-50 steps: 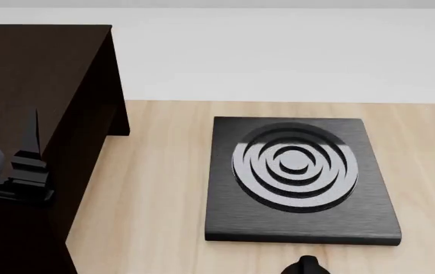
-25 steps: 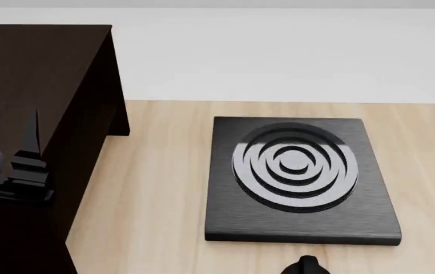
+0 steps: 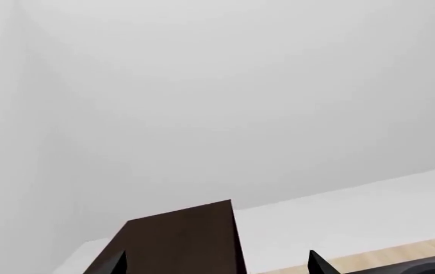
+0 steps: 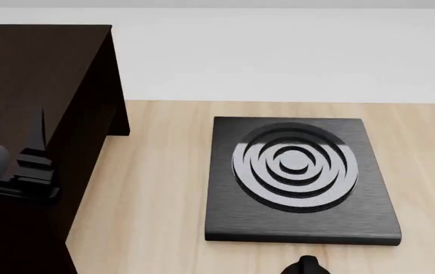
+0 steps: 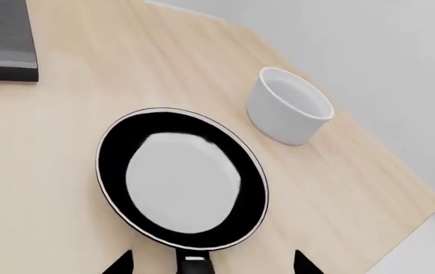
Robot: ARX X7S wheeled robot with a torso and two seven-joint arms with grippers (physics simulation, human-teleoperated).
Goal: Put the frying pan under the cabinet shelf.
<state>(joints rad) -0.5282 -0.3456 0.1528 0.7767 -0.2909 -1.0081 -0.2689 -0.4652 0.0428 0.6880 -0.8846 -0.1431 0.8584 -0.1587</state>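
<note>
Pan (image 5: 183,181): lies on table (image 5: 65,142), lower middle of right wrist frame, near white pot (image 5: 288,105).
Cabinet (image 4: 39,103): left of head frame.
Right gripper (image 5: 206,264): spread open around pan handle (image 5: 193,264), not clenched.
Left gripper (image 3: 217,264): released, empty.

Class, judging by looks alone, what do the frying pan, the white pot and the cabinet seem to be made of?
Frying pan: likely coated metal, glossy black with a bright reflection and thin pale rim.
White pot: possibly ceramic or enamel, smooth plain white.
Cabinet: seemingly very dark brown wood, matte.
</note>
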